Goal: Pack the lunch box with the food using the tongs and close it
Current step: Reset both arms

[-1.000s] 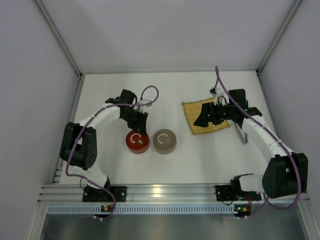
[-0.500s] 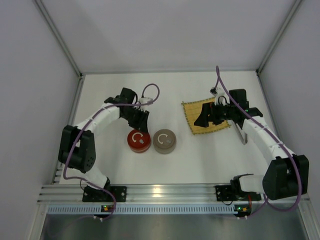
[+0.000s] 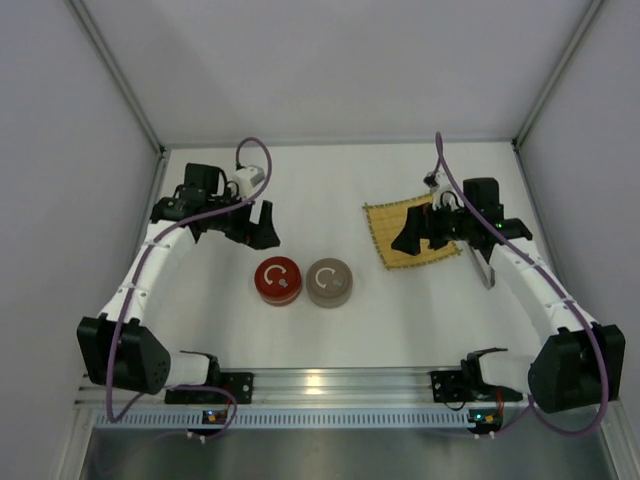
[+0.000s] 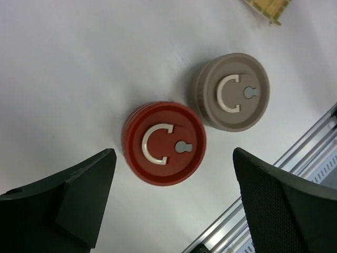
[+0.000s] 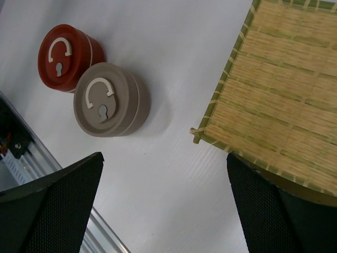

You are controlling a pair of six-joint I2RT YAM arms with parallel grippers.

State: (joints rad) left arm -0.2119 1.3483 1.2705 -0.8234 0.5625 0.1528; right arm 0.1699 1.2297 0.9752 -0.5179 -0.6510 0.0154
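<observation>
Where your left gripper [image 3: 262, 230] stood at the lidded red lunch box [image 3: 276, 281] a second ago, it now sits back, jaws spread. The right gripper [image 3: 408, 235] gapes over the bamboo mat [image 3: 385, 225], with the tongs [image 3: 485, 268] at the mat's right edge. The table [image 3: 340, 180] is white and the walls are grey.

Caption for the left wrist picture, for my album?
Open left gripper looks down on the lidded red container, taupe container beside it.

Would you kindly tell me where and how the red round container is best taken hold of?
Likely by its round side wall, coming straight down from above. The red container stands upright with a flat top, and the brown container sits close on its right, so the open left hand should straddle its near and far sides.
</observation>
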